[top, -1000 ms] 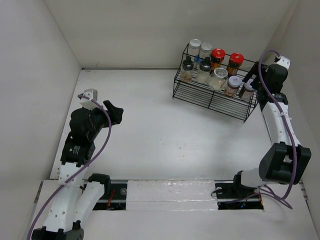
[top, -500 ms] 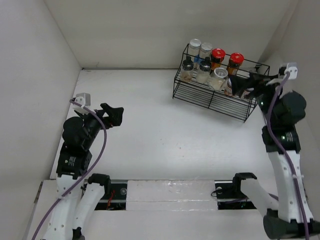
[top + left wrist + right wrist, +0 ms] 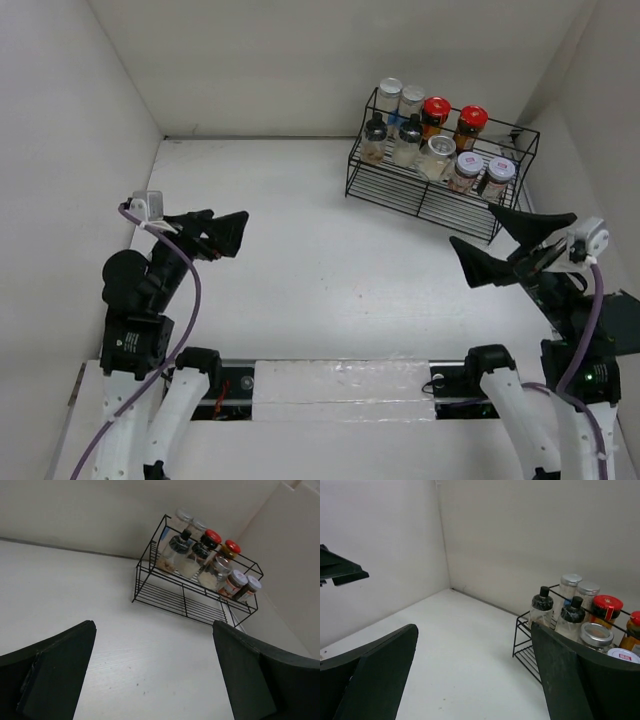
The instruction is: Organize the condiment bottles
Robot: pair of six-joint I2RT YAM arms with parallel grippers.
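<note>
The condiment bottles stand together in a black wire rack (image 3: 420, 196) at the far right. Two silver-lidded bottles (image 3: 389, 92) and two red-capped amber ones (image 3: 436, 108) fill the back row. In front stand two black-capped bottles (image 3: 375, 134) and clear silver-lidded jars (image 3: 436, 155). My left gripper (image 3: 224, 232) hangs open over the left of the table, far from the rack. My right gripper (image 3: 476, 228) is open and empty, just in front of the rack. The left wrist view shows the rack (image 3: 185, 600) and red caps (image 3: 212, 536) beyond the open left gripper (image 3: 153, 630). The right gripper (image 3: 473, 630) frames mostly bare table, with the rack's left end at the right.
White walls close the table in at the left, back and right. The rack (image 3: 522, 641) sits against the back right corner, with black-capped bottles (image 3: 541, 607) at its left end. The left gripper (image 3: 340, 570) shows at the left edge of the right wrist view.
The right gripper has drawn back from the rack's right end toward the near right and stands wide open. The left arm has risen and its jaws have opened wide.
</note>
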